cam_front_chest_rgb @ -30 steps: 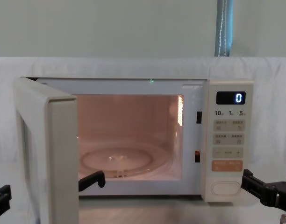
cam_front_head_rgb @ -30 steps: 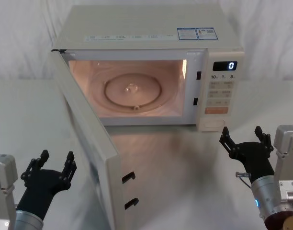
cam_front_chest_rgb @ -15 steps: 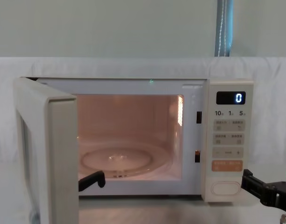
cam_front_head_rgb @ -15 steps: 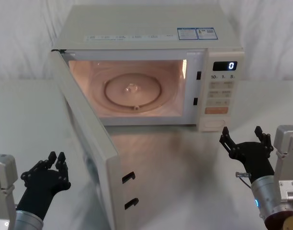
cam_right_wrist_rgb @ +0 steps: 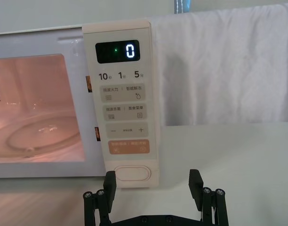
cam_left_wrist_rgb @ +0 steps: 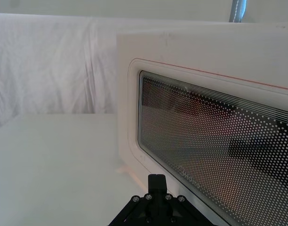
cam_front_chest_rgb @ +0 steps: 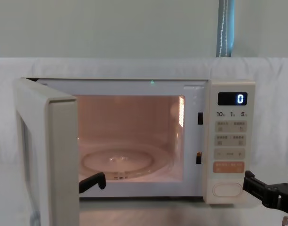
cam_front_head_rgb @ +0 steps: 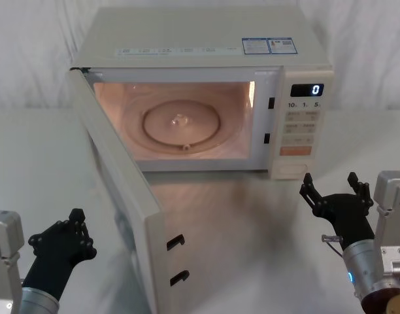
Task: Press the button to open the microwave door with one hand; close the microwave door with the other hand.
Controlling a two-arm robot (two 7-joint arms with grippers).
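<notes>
Both grippers black, silver screws; right gripper (cam_front_head_rgb: 335, 196) on grey cylindrical wrist, small blue light, possibly a status LED; left gripper (cam_front_head_rgb: 74, 226) similar.

The microwave door (cam_front_head_rgb: 125, 196) stands swung wide toward the robot, walling off the left tool (cam_front_head_rgb: 74, 226) from the lit cavity (cam_front_head_rgb: 177, 121). Bare counter (cam_front_head_rgb: 252, 216) lies open between the right tool (cam_front_head_rgb: 332, 190) and the button (cam_front_head_rgb: 293, 169).

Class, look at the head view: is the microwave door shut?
No: the microwave door stands swung wide open toward the robot's left, leaving the lit cavity and its glass turntable exposed.
</notes>
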